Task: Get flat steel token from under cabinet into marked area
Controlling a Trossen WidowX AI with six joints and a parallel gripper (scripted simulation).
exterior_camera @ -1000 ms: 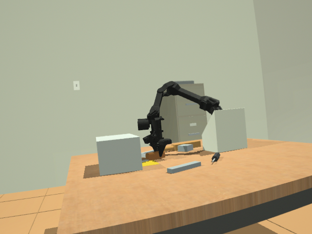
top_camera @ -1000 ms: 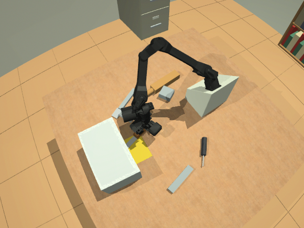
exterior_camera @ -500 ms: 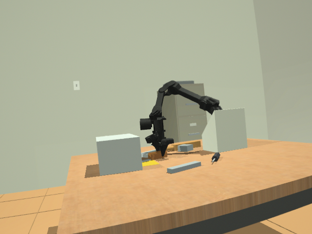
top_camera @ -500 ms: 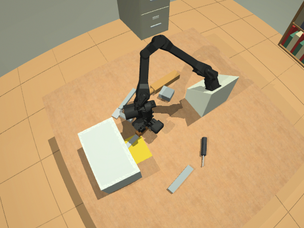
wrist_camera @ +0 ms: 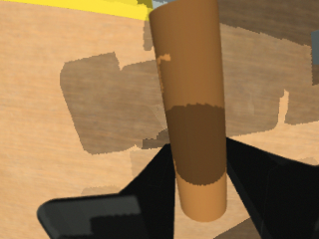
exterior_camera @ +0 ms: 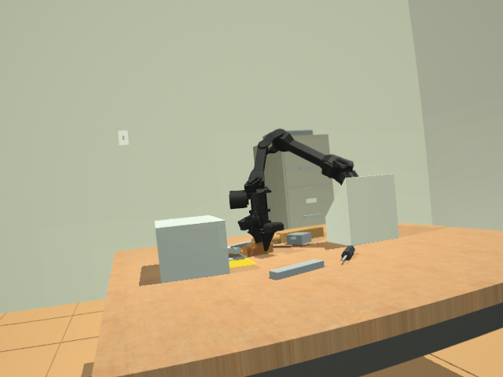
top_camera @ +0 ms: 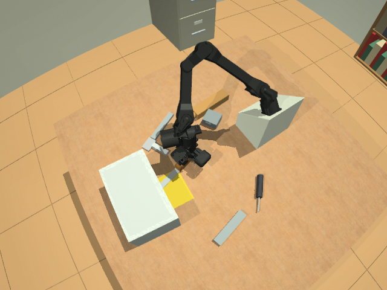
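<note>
gripping the brown handle [top_camera: 180,165] [exterior_camera: 251,248] [wrist_camera: 191,100], jaws [top_camera: 186,162] [exterior_camera: 262,248] part-closed; its grey blade [top_camera: 170,177] points away from the cabinet across the yellow area [top_camera: 179,193] [exterior_camera: 242,263] [wrist_camera: 80,7].

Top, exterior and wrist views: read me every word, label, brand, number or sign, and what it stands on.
No readable text in any view.
Filing cabinet: pale label plates, no writing legible.
Grey block: small pale mark, too small to read.
</note>
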